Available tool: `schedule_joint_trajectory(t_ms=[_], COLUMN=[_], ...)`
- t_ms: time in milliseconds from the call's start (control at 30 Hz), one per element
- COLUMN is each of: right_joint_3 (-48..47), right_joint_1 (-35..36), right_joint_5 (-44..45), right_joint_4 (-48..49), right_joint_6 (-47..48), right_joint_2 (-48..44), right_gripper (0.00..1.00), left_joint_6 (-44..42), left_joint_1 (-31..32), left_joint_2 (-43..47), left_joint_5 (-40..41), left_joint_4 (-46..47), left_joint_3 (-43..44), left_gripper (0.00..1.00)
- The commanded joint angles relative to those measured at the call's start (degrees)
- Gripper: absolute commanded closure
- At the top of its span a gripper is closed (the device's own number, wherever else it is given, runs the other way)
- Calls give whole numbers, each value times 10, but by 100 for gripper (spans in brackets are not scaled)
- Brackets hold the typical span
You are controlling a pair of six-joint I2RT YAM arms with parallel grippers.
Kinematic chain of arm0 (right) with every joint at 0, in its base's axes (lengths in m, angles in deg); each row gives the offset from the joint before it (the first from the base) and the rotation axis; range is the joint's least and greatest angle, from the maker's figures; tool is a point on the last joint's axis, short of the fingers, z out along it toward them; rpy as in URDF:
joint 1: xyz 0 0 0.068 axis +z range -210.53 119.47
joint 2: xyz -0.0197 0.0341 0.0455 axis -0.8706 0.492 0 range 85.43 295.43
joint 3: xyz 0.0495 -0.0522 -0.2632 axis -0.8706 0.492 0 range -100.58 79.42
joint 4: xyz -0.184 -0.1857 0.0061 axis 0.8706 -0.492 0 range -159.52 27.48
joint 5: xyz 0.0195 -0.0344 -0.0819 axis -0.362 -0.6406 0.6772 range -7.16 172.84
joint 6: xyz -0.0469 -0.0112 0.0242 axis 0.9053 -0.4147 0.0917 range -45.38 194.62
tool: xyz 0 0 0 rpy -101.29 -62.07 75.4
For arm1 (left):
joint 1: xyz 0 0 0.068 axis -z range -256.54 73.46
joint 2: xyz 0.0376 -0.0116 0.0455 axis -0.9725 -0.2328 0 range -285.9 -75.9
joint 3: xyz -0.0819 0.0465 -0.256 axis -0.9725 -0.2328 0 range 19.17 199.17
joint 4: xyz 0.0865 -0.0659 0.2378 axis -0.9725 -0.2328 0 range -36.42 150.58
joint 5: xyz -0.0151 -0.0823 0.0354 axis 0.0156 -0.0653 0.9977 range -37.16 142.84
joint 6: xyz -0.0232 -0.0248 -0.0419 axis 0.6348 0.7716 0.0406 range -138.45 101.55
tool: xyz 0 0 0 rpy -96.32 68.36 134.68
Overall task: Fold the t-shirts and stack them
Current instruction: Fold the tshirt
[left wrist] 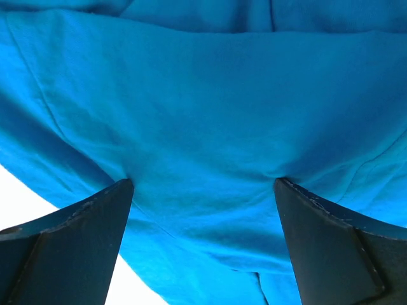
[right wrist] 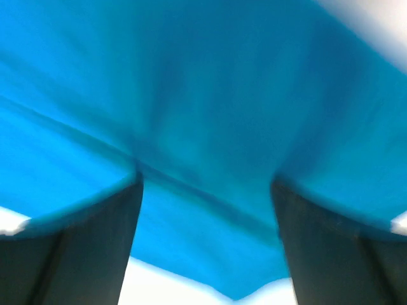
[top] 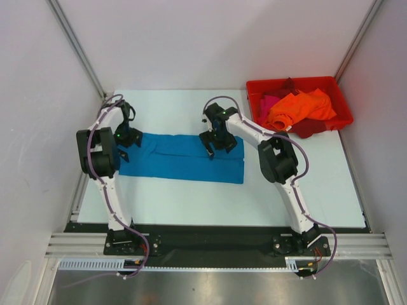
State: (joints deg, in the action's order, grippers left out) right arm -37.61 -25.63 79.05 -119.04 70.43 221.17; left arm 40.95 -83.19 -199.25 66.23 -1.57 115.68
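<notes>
Seen from above, the teal-blue cloth t-shirt (top: 181, 159) lies as a long flat band on the pale surface (top: 191, 203), with the left tool (top: 127, 136) at its left end and the right tool (top: 213, 147) near its right. The wrist views show the dark fingers (left wrist: 76, 248) of each spread apart, tips at the cloth and clamping nothing. Close by, at the back right, a rigid red plastic bin (top: 299, 82) holds a bright orange shirt (top: 299, 108).

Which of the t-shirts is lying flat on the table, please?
The blue t-shirt: it lies spread on the table, while the orange one, the pink one and the dark red one sit bunched in the bin.
</notes>
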Motion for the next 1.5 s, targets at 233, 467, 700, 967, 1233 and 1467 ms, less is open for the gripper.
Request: schedule_joint_trajectory(t_ms=[233,467,700,967,1233,1467], right_joint_3=[134,241,350,358,360,397], right_joint_1=[-2,15,47,115,167,192], right_joint_5=[33,97,65,-42,-101,-98], right_joint_4=[47,58,75,61,70,104], right_joint_6=[1,-22,-46,-87,-134,-261], right_joint_2=[-19,-47,-101,-130,-123,-152], right_gripper=[12,15,17,17,18,18], left_joint_6=[-7,-104,-190,-311,-448,-430], left_joint_1=[8,27,61,118,119,136], left_joint_2=[-57,-100,-136,-226,-277,-314], left_joint_5=[28,24,-30,-44,-222,-356], left_joint_4=[-6,18,76,33,77,102], left_joint_3=[36,97,150,322,405,423], left_gripper=[0,3,8,8,16,19])
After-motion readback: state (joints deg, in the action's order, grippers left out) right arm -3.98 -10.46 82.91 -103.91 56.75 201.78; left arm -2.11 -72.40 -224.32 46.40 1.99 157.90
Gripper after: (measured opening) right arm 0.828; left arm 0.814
